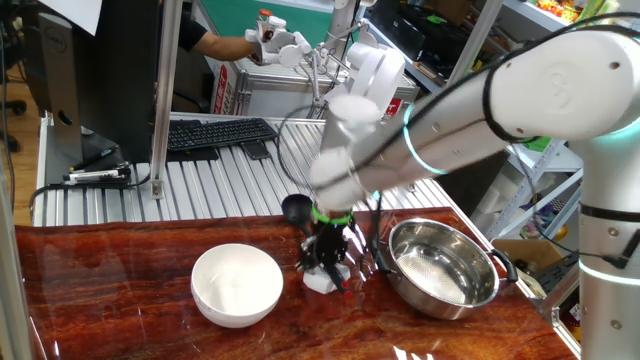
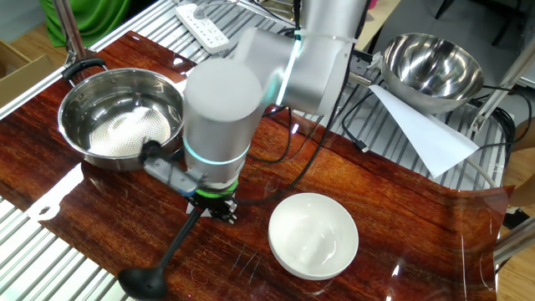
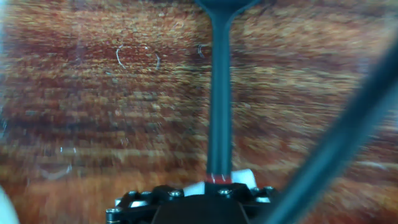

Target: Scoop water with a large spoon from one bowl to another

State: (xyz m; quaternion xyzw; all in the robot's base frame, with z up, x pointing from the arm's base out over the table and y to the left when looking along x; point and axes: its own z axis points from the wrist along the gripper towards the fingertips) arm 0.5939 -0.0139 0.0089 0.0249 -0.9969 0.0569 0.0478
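Observation:
The large spoon (image 2: 171,247), a black ladle, lies aslant on the wooden table, its cup (image 2: 138,284) near the table edge. In the hand view its handle (image 3: 219,93) runs straight up from between my jaws, with the red mark just above them. My gripper (image 2: 213,209) points down over the handle's end, above a white block (image 1: 325,281), and its fingers are in view. The steel bowl (image 1: 470,290) stands right of the gripper (image 1: 328,262) and the white bowl (image 1: 237,285) left. In the other fixed view the steel bowl (image 2: 84,84) shows a faint sheen inside. The white bowl (image 2: 313,234) looks empty.
A second steel bowl (image 2: 433,63) and a white sheet (image 2: 422,130) rest on the metal rack behind the table. A keyboard (image 1: 215,133) lies on the rack and a person's gloved hand (image 1: 275,45) shows beyond it. Cables (image 2: 334,142) trail across the table.

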